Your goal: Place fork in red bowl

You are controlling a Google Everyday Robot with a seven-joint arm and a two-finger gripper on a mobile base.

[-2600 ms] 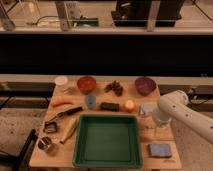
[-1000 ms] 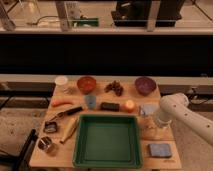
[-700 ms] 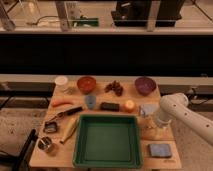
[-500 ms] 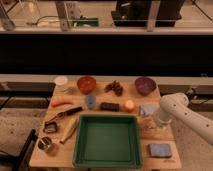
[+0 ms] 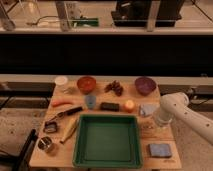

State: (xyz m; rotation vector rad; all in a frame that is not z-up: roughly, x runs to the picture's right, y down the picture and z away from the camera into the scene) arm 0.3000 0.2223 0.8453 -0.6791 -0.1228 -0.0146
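Red bowl (image 5: 86,83) far left of hand (image 5: 150,125); fork unseen.

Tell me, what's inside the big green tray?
Nothing shows inside the green tray; its whole floor looks bare. The gripper is down at the table's right side, beside the tray, largely hidden by the arm.

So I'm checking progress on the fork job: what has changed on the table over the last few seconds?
Hardly anything. The white arm's gripper stays low over the wooden table's right side, beside the green plastic tray; no grasp shows. The orange-red round bowl and dark purple bowl haven't moved.
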